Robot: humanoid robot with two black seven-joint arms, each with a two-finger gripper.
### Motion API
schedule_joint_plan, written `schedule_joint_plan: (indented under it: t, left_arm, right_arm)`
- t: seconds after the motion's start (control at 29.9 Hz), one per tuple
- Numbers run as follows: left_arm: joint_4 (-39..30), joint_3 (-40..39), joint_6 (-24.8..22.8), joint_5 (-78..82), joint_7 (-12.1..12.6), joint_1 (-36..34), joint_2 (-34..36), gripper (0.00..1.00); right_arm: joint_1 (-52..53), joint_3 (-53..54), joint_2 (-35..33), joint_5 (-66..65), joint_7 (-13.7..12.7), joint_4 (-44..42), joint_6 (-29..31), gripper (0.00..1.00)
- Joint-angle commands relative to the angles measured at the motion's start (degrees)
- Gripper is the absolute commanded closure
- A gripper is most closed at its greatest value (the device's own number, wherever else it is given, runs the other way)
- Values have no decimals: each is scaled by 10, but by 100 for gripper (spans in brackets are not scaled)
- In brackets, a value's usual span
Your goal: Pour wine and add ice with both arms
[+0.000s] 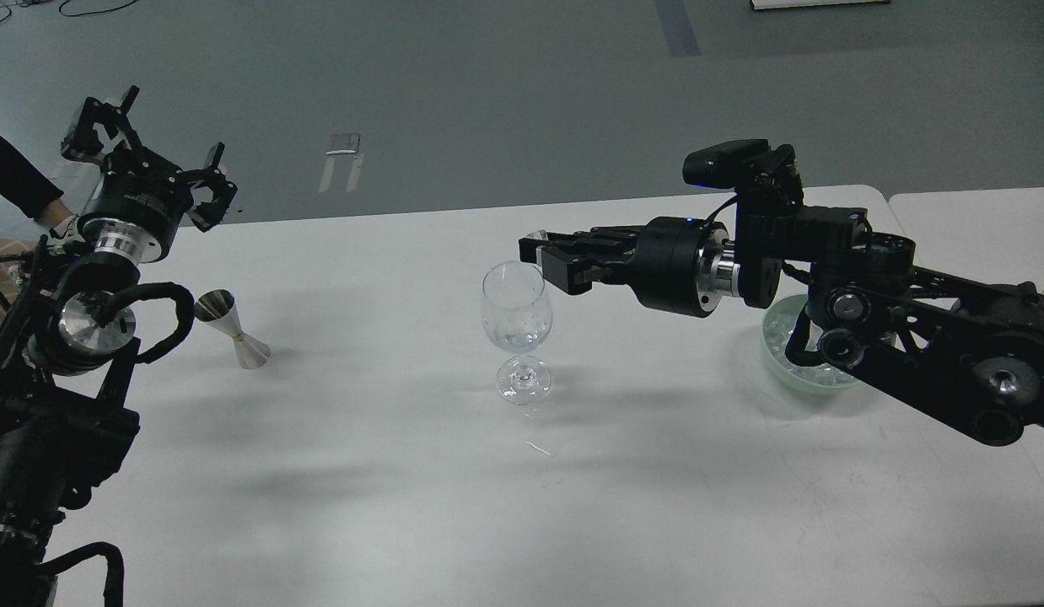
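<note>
A clear stemmed wine glass (517,312) stands upright at the table's middle, with a little clear content at its bottom. My right gripper (536,249) reaches in from the right, its tips just above and right of the glass rim. It is shut on a small clear ice cube (536,237). A pale green bowl (775,362) of ice (777,341) sits at the right, mostly hidden behind my right arm. My left gripper (155,152) is open and empty, raised above the table's far left corner.
A steel jigger (233,329) stands on the white table (404,506) at the left, just right of my left arm. A person's dark-sleeved arm (12,181) comes in at the left edge behind my left gripper. A second table (977,219) adjoins at the far right.
</note>
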Motion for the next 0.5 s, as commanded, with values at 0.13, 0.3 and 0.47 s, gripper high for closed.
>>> schedule_joint_plan:
  t: [0.13, 0.3, 0.47]
  left_arm:
    - [0, 0, -1, -5, 1, 0, 0, 0]
    - [0, 0, -2, -5, 0, 1, 1, 0]
    - [0, 0, -2, -5, 0, 0, 1, 0]
  right_arm:
    - [2, 0, 5, 0, 0, -7, 0, 90]
    - [1, 0, 4, 1, 0, -9, 0, 86]
    - [1, 1, 4, 2, 0, -8, 0, 83]
